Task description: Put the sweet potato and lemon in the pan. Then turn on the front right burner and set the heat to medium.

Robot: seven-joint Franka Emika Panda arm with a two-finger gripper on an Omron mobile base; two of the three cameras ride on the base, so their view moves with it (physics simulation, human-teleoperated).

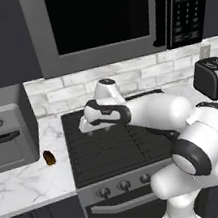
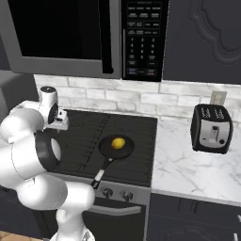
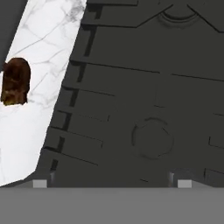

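the lemon (image 2: 118,142) is seen lying in the pan (image 2: 116,146), which sits on the front right burner (image 2: 123,157) of the cooktop (image 1: 107,147); the sweet potato (image 1: 49,158) is left on the marble worktop (image 1: 28,183), just beside the cooktop's left edge and near the toaster oven (image 1: 6,134). the gripper (image 1: 91,127) is held over the left part of the grates, with its fingers spread wide and nothing between them. the main risk is judged to be the short, rounded sweet potato: if the fingers are closed off-centre, it could be squeezed out and rolled towards the worktop's front edge or against the toaster oven. room on that side is tight, since the toaster oven's wall stands close behind the target, so a wide swing of the wrist could be stopped by it. on the carry back, the raised grates and the pan's long handle (image 2: 103,170), which points towards the knobs (image 2: 115,193), could be clipped by a low pass, and the pan could be shifted. above the cooktop, open room is bounded by the microwave (image 1: 100,16).
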